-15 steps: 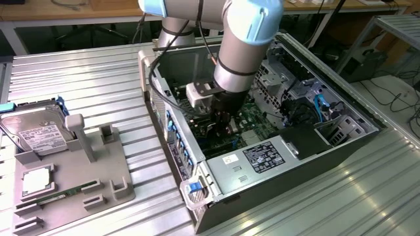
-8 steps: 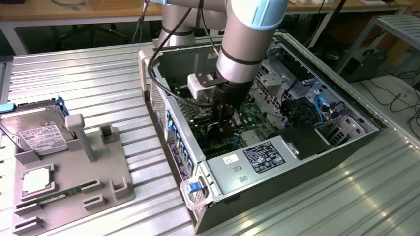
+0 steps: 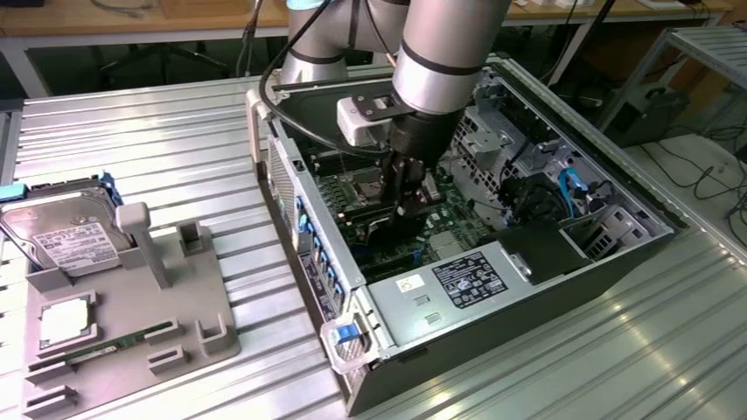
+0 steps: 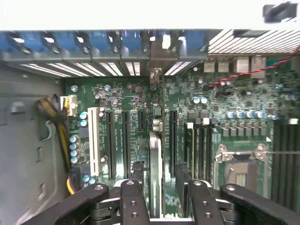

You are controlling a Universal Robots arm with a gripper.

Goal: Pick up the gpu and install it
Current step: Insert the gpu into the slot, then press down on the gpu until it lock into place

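My gripper point(image 3: 405, 206) reaches down into the open computer case point(image 3: 297, 219), just above the green motherboard point(image 3: 450, 223). In the wrist view the gripper point(image 4: 160, 187) is part open around the gpu point(image 4: 155, 157). The card shows edge-on as a thin pale strip between the two fingers point(image 4: 134, 192). It stands upright over the black expansion slots. Its silver bracket point(image 4: 156, 58) points at the slotted rear wall of the case. In the exterior view the gpu point(image 3: 389, 223) is a dark shape under the fingers, mostly hidden by the arm.
A grey fixture tray point(image 3: 175, 306) on the exterior view's left holds a silver hard drive point(image 3: 65, 232), a CPU point(image 3: 65, 319) and a RAM stick point(image 3: 103, 350). In the case sit a labelled power supply point(image 3: 467, 280), blue cables point(image 3: 572, 188), a CPU socket point(image 4: 241, 164) and a yellow-black cable bundle point(image 4: 58, 126).
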